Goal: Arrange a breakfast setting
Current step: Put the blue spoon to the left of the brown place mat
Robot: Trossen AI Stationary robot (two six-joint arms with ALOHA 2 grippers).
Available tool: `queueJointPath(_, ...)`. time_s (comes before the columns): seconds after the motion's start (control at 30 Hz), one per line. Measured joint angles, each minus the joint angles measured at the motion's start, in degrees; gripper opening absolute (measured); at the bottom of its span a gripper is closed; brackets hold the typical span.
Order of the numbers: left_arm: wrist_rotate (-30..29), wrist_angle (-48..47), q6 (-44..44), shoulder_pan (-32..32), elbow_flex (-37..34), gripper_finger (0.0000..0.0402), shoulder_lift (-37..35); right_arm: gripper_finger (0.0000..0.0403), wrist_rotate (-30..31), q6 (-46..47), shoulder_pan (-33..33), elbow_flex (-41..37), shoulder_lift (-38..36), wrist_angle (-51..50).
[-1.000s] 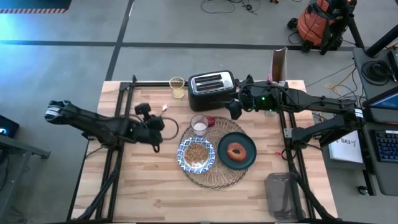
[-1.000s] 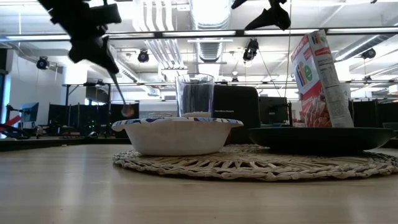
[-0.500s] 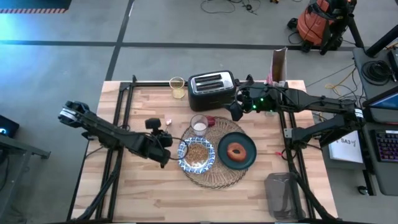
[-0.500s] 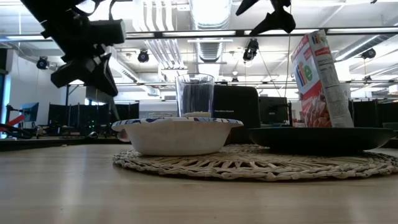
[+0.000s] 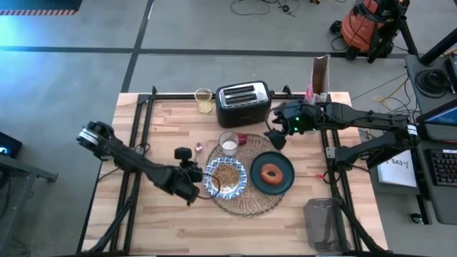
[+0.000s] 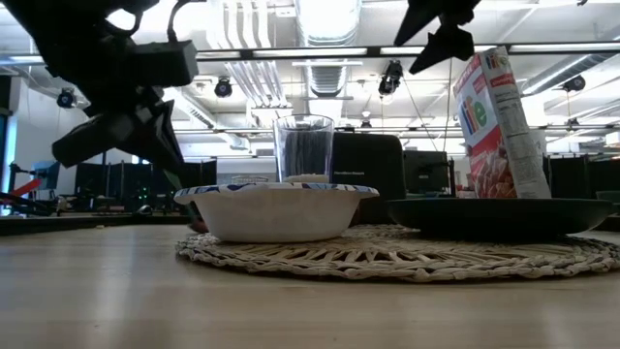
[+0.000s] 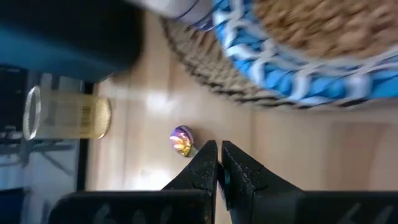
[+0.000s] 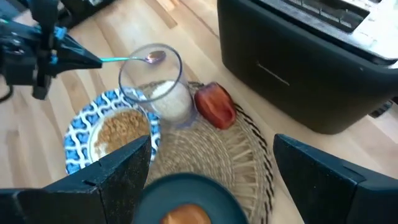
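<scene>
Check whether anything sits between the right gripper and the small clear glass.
Yes. A small red object lies on the placemat right beside the glass, on the side facing the right gripper, whose jaws are open. The left gripper's spoon is on the glass's other side.

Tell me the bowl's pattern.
The bowl is blue with white wavy lines; right wrist view shows it best.

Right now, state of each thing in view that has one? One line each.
left gripper: shut on spoon, beside the bowl
spoon: held slanting steeply, bowl end down, off the table
right gripper: open, empty, above the placemat's far edge
bowl: filled with cereal, on placemat
glass: upright, a little white content
plate: on placemat, holds pastry
pastry: whole
toaster: slots empty
cereal box: upright
</scene>
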Motion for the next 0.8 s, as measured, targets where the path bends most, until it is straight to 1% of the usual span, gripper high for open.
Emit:
queueJointPath(0.1,1.35,2.45,-0.16,-1.36,0.36,0.0001,1.43,0.0325,0.00,-0.29,0.00,0.00,-0.02,-1.12)
queueJointPath(0.27,1.45,2.29,-1.52,-3.13,3.59,0.0001,5.30,0.0325,-0.01,-0.28,0.00,0.00,-0.02,-2.05)
queueJointPath(0.37,1.78,0.68,-1.86,-3.86,6.04,0.0001,7.78,0.0325,-0.01,-0.28,0.00,0.00,-0.02,-2.60)
queueJointPath(0.43,2.02,-1.62,-3.57,-4.08,7.31,0.0001,9.02,0.0325,0.00,-0.29,0.00,0.00,-0.02,-3.51)
queueJointPath(0.53,3.39,-2.90,-5.74,-4.11,7.76,0.0001,9.38,0.0325,0.01,-0.48,0.00,0.00,-0.02,-4.95)
queueJointPath(0.8,6.53,-2.85,-7.46,-4.97,7.58,0.0008,9.33,0.0325,0.01,-0.45,0.00,0.00,-0.02,-5.17)
